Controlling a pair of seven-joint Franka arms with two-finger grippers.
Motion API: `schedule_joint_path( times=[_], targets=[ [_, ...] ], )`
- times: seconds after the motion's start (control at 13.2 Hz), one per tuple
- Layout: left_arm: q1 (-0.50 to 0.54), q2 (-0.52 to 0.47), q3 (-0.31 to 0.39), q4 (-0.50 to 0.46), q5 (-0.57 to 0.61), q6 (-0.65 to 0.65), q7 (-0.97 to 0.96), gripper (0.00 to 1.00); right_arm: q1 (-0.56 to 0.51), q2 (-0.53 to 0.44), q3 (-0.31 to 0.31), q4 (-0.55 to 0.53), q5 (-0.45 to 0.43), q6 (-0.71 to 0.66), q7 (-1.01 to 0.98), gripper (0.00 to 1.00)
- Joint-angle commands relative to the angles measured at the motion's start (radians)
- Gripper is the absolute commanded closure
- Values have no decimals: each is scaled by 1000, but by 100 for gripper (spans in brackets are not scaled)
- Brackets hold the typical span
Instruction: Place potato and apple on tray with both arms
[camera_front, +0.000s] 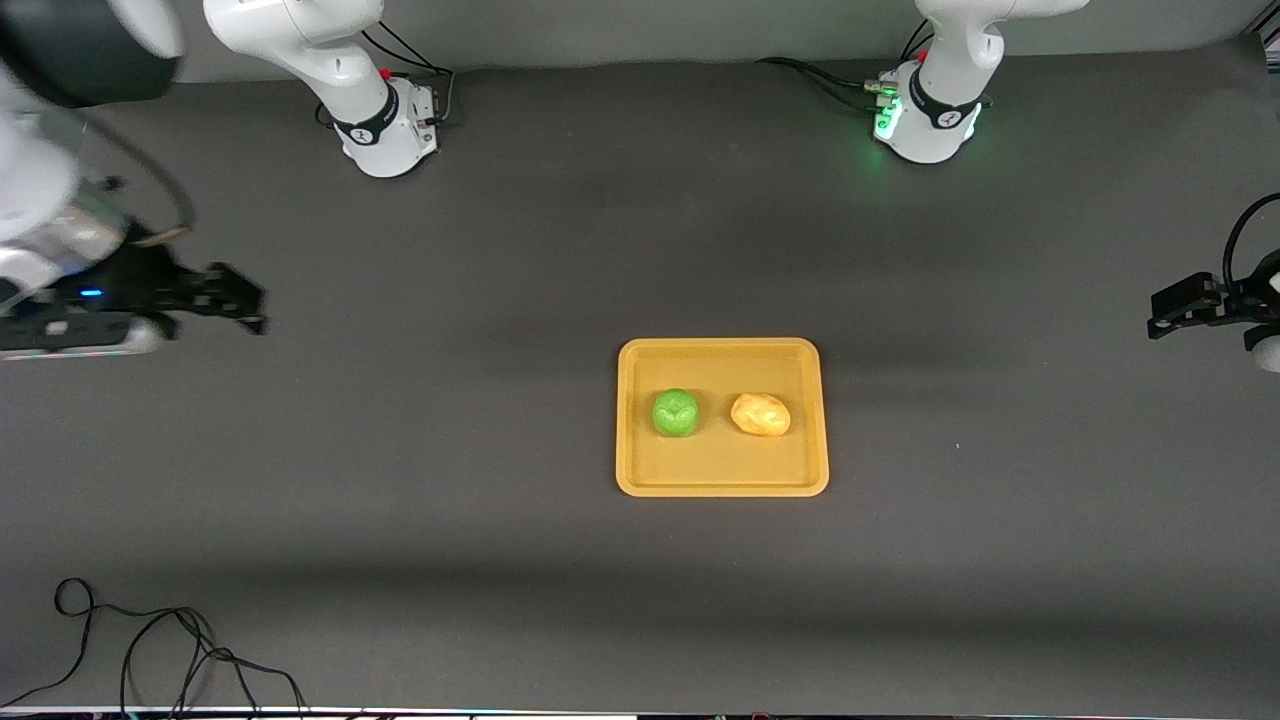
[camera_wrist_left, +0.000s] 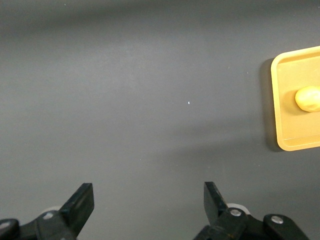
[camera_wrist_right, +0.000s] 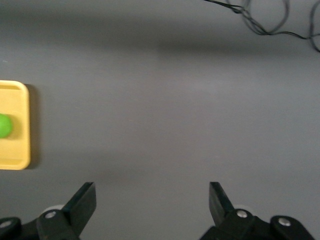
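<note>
The yellow-orange tray (camera_front: 722, 480) lies in the middle of the table. On it sit the round green apple (camera_front: 675, 413), toward the right arm's end, and the yellow-tan potato (camera_front: 760, 414) beside it, toward the left arm's end. My left gripper (camera_front: 1165, 318) is open and empty over bare table at the left arm's end, well away from the tray. My right gripper (camera_front: 240, 300) is open and empty over bare table at the right arm's end. The left wrist view shows the tray (camera_wrist_left: 285, 100) with the potato (camera_wrist_left: 308, 98). The right wrist view shows the tray (camera_wrist_right: 22, 100) with the apple (camera_wrist_right: 4, 125).
The table is a dark grey mat (camera_front: 450, 450). A loose black cable (camera_front: 170, 650) lies near the front edge at the right arm's end and shows in the right wrist view (camera_wrist_right: 265, 20). The two white arm bases (camera_front: 385, 125) stand along the back.
</note>
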Motion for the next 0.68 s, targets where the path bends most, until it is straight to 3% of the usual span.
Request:
schedule_joint_path(
  times=[0.0,0.15,0.61],
  targets=[
    [3,4,-2,9,13,9,28,2,-93,-31,31,-29,-4,-11,-45,0],
    [3,4,-2,9,13,9,28,2,-165,-37,51,-29,-4,-12,-74,0],
    [3,4,0,9,13,7,37,2,-176,-36,45,-26,-13,-11,-58,0]
  ],
)
